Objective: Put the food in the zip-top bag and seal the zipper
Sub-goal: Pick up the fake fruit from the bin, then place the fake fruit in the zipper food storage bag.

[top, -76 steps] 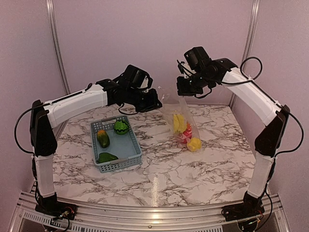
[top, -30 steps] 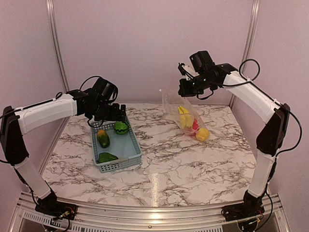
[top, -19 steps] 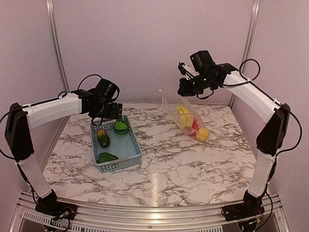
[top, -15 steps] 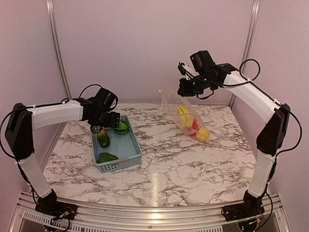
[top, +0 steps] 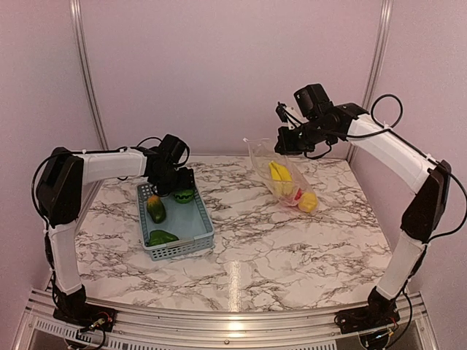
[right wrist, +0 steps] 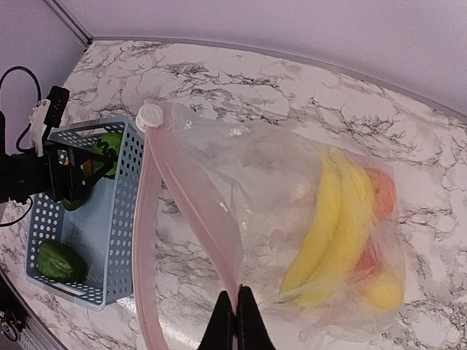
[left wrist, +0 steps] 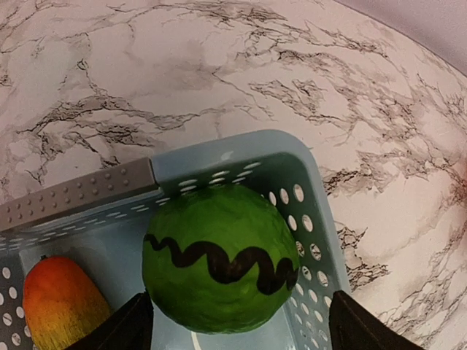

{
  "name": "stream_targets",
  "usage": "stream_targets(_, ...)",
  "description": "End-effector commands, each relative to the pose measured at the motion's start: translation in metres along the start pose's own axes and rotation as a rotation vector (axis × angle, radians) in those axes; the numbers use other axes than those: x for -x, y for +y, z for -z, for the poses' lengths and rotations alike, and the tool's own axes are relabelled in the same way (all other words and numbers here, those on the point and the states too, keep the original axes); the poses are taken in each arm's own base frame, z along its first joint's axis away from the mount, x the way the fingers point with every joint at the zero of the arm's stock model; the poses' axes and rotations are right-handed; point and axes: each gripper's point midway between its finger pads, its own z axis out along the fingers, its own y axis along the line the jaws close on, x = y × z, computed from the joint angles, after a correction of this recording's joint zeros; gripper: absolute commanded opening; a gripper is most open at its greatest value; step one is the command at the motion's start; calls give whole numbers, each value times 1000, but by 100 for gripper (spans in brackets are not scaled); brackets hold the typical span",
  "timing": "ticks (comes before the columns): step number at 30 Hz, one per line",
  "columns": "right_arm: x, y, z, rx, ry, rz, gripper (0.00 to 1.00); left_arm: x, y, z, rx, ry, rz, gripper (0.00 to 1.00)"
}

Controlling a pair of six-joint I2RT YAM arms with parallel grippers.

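Left gripper (left wrist: 237,315), spread wide, straddles the melon (left wrist: 219,259) near the basket's far-right corner; right gripper (right wrist: 237,310) pinches the bag (right wrist: 284,175) rim. Picking step: next, close squarely and lift.

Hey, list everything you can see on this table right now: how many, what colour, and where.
table: one, white marble with dark veins, under everything.
basket: one, grey-blue, left side.
striped ball: one, green with a black wavy line, far corner of the basket.
orange and green fruit: one, in the basket beside the ball.
dark green piece: one, near end of the basket.
bag: one, clear, held up at the right, mouth open.
zipper: one, pinkish strip with a white slider.
bananas: one bunch, yellow, in the bag.
red piece: one showing, behind the bananas.
yellow round piece: one, bottom of the bag.
left hand: open, straddling the ball.
right hand: pinching the bag's edge.
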Motion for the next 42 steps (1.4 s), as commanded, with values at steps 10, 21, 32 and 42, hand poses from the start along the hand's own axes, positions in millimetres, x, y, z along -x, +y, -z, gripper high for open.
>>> stream_targets(10,13,9,13,26,-44,-15,0,7,27,-33,106,45,133,81)
stream_targets(21,12,15,11,38,-36,-14,0,-11,24,-41,67,108,131,76)
stream_targets(32,9,17,12,39,-31,-10,0,16,21,49,-14,-9,132,60)
stream_targets(42,16,29,6,78,-27,-6,0,55,-87,183,-608,-296,13,60)
